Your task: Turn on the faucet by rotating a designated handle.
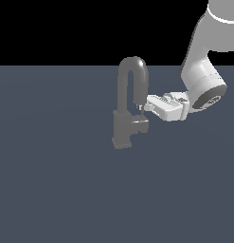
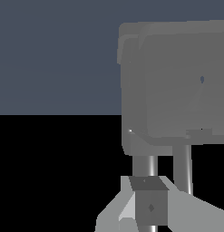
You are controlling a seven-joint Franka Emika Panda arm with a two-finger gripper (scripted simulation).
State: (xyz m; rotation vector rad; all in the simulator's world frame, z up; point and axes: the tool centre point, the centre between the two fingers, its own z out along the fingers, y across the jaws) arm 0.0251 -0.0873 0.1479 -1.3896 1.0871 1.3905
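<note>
We reached in from the exterior view's right, our fingers [image 1: 143, 107] at the faucet [image 1: 127, 107] standing on the dark worktop [image 1: 52, 180]. The handle [image 1: 140, 124] jutted from the base column just below our fingertips, near them; contact was unclear. In the wrist view the faucet [image 2: 177, 86] loomed close. Our fingers were apart.
</note>
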